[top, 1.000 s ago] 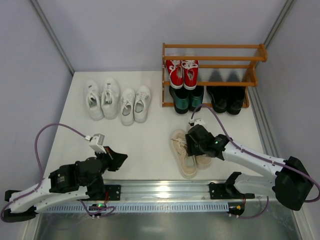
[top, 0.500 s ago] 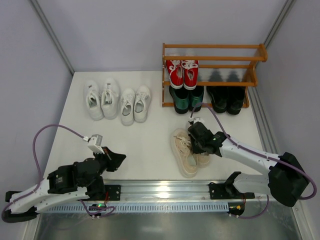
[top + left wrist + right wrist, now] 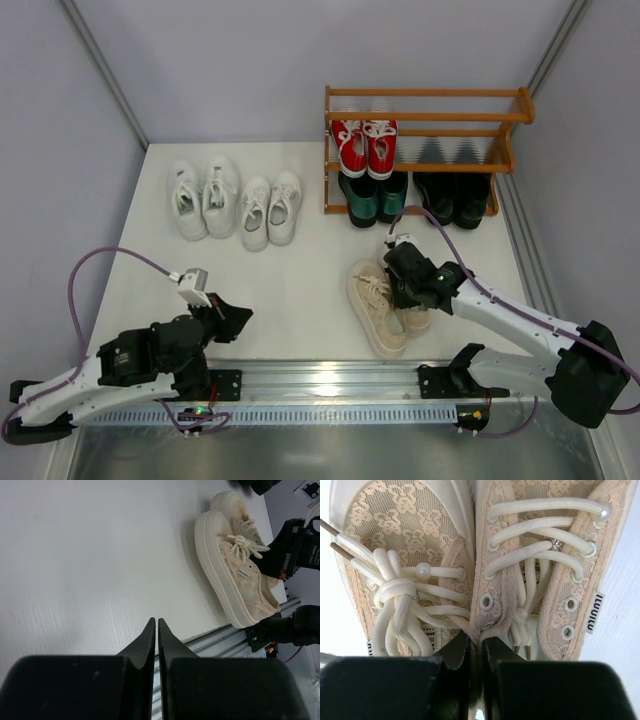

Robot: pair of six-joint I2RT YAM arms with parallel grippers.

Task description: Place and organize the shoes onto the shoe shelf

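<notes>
The cream shoes [image 3: 374, 308] lie side by side on the table in front of the shoe shelf [image 3: 425, 93]. My right gripper [image 3: 407, 290] is shut on the pinched-together inner collars of both cream shoes [image 3: 479, 642]; laces and lace fabric fill the right wrist view [image 3: 540, 555]. My left gripper [image 3: 240, 315] is shut and empty at the near left, well above bare table [image 3: 156, 622]. The cream pair shows at the upper right of the left wrist view [image 3: 240, 575]. Red sneakers [image 3: 364, 146] sit on the middle tier, with dark green loafers [image 3: 372, 198] and black loafers [image 3: 455, 198] on the bottom tier.
Two white sneaker pairs [image 3: 205, 195] [image 3: 270, 208] stand at the far left of the table. The metal rail [image 3: 320, 380] runs along the near edge. The shelf's top tier shows bare bars. Grey walls close in on both sides.
My right gripper has shifted a little to the right, and the cream pair has slid and turned with it. The left arm has stayed still.
</notes>
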